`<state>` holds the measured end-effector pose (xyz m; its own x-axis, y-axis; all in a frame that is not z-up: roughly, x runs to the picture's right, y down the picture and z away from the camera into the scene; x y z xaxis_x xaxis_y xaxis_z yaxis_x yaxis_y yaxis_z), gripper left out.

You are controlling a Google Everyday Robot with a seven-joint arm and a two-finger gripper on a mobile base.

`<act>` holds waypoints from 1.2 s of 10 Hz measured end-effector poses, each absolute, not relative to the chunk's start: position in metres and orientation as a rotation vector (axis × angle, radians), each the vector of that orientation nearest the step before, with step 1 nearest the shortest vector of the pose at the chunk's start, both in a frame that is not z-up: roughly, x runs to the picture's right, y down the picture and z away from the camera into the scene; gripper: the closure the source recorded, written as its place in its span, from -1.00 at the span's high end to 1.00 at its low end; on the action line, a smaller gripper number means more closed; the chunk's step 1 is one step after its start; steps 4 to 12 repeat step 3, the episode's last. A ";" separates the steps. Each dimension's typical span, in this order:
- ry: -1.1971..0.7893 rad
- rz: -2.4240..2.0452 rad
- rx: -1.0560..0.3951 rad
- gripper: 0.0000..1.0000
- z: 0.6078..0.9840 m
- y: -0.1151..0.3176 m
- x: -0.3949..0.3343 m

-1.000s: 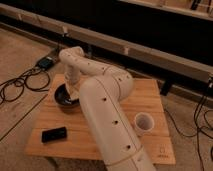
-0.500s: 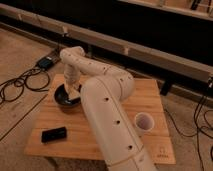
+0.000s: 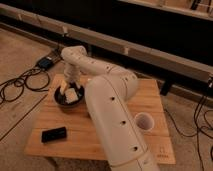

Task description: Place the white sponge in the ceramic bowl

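1. Sponge first: small off-white rectangular soft sponge [image 3: 73, 95], pale and blocky, bright against dark glaze.
2. Lying inside the round, shallow, dark glossy ceramic bowl [image 3: 59, 99], toward the right half of the hollow, well within the rim.
3. Bowl itself sitting on the left rear part of the light wooden slatted table [image 3: 150, 97], close to the table's left edge.
4. White two-finger gripper [image 3: 66, 88] down over the bowl, at the end of the bulky white arm [image 3: 107, 115] sweeping in from the lower right and bending back over the table.
5. Sponge just below and between the gripper's fingertips, very near them; touching or apart, impossible to say.
6. Open or closed grip: open, fingertips apart over the bowl's dark interior.
7. Edges: table's left edge just past the bowl, rear edge close behind it.
8. Room on the board: bare wood in front of the bowl, then a flat black rectangular object [image 3: 53, 134] near the front left corner.
9. White cylindrical cup [image 3: 144, 121] upright on the right side, well apart from the bowl, arm between the two.
10. Off the table to the left, dark cables [image 3: 20, 82] looping across the floor.
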<state>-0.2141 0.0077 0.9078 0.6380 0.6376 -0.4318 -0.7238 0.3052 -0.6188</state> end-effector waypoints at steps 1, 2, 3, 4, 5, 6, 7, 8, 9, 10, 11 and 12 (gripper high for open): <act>0.105 0.902 -0.886 0.60 0.904 0.006 -0.213; 0.098 0.906 -0.889 0.60 0.899 0.004 -0.211; 0.098 0.910 -0.888 0.60 0.899 0.003 -0.209; 0.098 0.910 -0.888 0.60 0.899 0.003 -0.209; 0.098 0.910 -0.888 0.60 0.899 0.003 -0.209; 0.098 0.910 -0.888 0.60 0.899 0.003 -0.209; 0.098 0.910 -0.888 0.60 0.899 0.003 -0.209; 0.098 0.910 -0.888 0.60 0.899 0.003 -0.209; 0.098 0.910 -0.888 0.60 0.899 0.003 -0.209; 0.098 0.910 -0.888 0.60 0.899 0.003 -0.209; 0.098 0.910 -0.888 0.60 0.899 0.003 -0.209; 0.098 0.910 -0.888 0.60 0.899 0.003 -0.209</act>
